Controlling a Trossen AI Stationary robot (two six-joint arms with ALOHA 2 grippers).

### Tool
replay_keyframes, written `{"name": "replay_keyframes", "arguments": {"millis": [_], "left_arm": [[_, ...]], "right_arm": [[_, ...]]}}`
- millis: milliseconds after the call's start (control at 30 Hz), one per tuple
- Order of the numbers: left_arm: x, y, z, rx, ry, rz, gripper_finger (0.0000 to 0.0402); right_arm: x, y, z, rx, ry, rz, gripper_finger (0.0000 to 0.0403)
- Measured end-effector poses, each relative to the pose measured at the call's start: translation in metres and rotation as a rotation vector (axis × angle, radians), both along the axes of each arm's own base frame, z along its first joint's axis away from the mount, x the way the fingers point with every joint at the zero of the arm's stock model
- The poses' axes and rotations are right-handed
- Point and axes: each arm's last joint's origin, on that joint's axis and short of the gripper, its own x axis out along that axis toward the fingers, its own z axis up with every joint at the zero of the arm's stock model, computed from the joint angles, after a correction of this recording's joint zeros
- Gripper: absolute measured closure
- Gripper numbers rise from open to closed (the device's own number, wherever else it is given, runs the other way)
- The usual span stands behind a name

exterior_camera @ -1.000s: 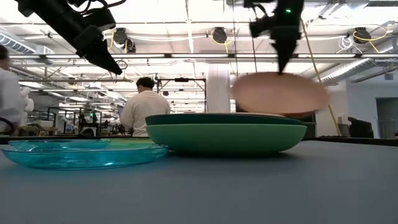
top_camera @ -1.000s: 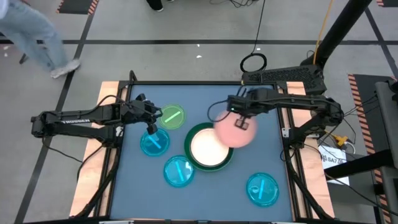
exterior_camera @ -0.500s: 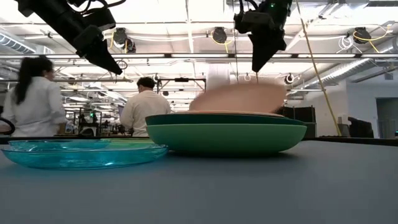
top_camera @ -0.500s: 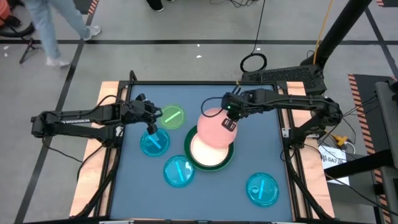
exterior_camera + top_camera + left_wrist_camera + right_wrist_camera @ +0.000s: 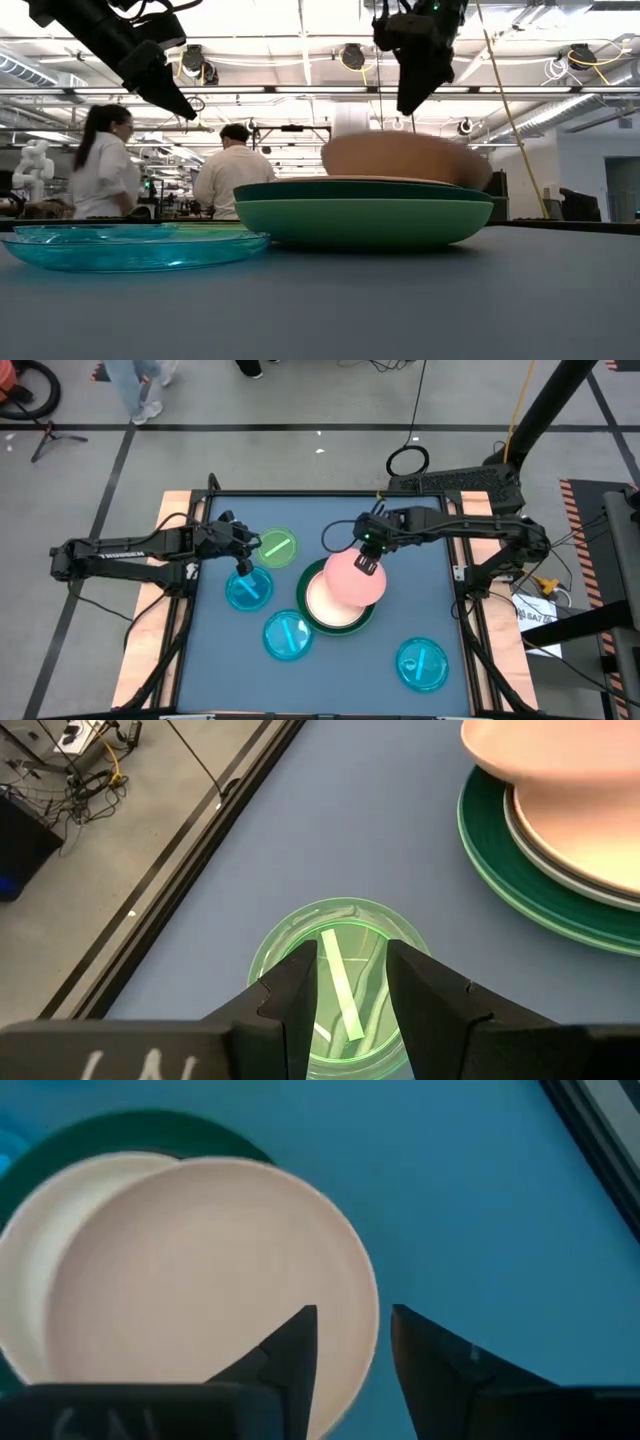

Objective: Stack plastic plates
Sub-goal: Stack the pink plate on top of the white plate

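A pink plate (image 5: pixel 356 577) is in the air over a white plate (image 5: pixel 328 608), shifted toward the stack's far right side. The white plate sits in a dark green plate (image 5: pixel 365 190), which rests on a light green one (image 5: pixel 365 222). My right gripper (image 5: pixel 367 552) hangs open just above the pink plate's far rim (image 5: pixel 368 1305), clear of it in the low view (image 5: pixel 410 100). A lime plate (image 5: pixel 277 547) lies flat at the far left of the stack. My left gripper (image 5: pixel 353 982) hovers open above the lime plate (image 5: pixel 340 970).
Three translucent cyan plates lie flat on the blue table: one (image 5: pixel 248 590) by the left gripper, one (image 5: pixel 288 634) near the stack's front left, one (image 5: pixel 422 664) at the near right. People stand in the room beyond the table's far edge.
My right gripper has carried the pink plate toward the table's left and over the stack, then opened and let go. The plate, lifted clear a second ago, is now falling toward the white plate. The left arm has kept still.
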Motion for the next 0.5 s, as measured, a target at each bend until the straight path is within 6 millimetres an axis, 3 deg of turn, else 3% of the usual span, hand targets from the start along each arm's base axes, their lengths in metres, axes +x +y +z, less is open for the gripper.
{"name": "replay_keyframes", "arguments": {"millis": [233, 367, 500], "left_arm": [[0.000, 0.000, 0.000, 0.000, 0.000, 0.000, 0.0273], [0.000, 0.000, 0.000, 0.000, -0.001, 0.000, 0.0273], [0.000, 0.000, 0.000, 0.000, 0.000, 0.000, 0.0273]], "right_arm": [[0.002, -0.007, -0.034, -0.108, 0.041, -0.104, 0.0293], [-0.013, -0.025, -0.044, -0.255, 0.142, -0.286, 0.0308], [-0.035, -0.040, -0.054, -0.287, 0.292, -0.423, 0.0324]]}}
